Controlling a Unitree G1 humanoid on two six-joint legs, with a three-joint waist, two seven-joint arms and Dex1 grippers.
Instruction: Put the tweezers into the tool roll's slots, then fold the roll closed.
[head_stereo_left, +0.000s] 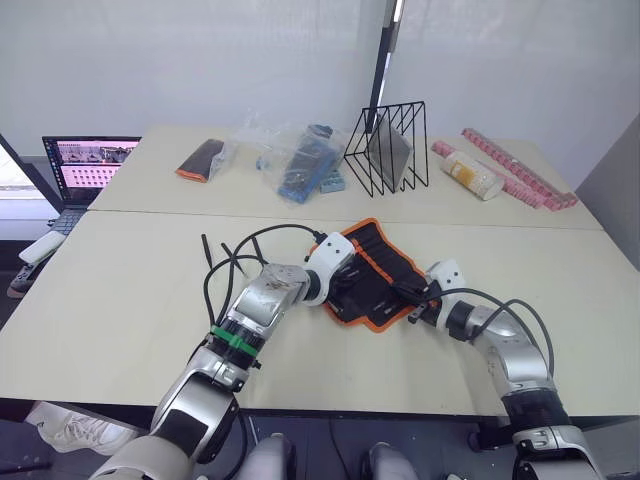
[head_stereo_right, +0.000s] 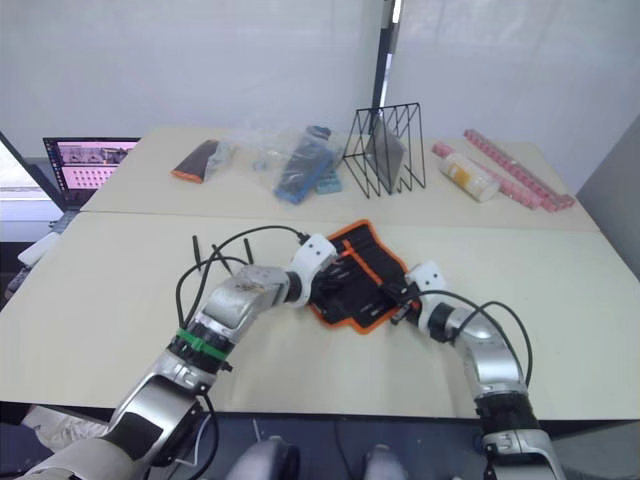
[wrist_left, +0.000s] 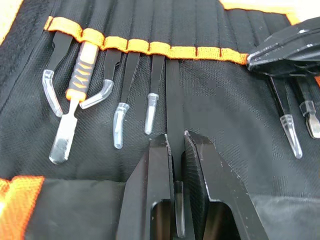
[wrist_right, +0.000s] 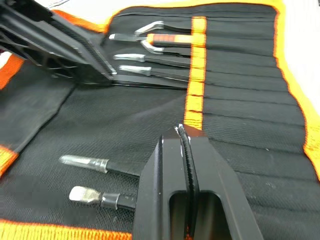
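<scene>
Left eye view has the left arm bent across the worktop (head_stereo_left: 120, 300), its left claw (head_stereo_left: 340, 268) lying low on the near-left part of the open tool roll (head_stereo_left: 372, 275); the wrist view there shows its fingers (wrist_left: 155, 170) pinched narrow around one of the tweezers (wrist_left: 172, 115), whose upper end sits under the orange slot band beside others already slotted. Further right, the right arm reaches in from the near side, elbow bent, its right claw (wrist_right: 184, 137) closed flat on the roll's fabric.

Two pale tables (head_stereo_left: 120, 300) stand before a white wall (head_stereo_left: 200, 60).
</scene>
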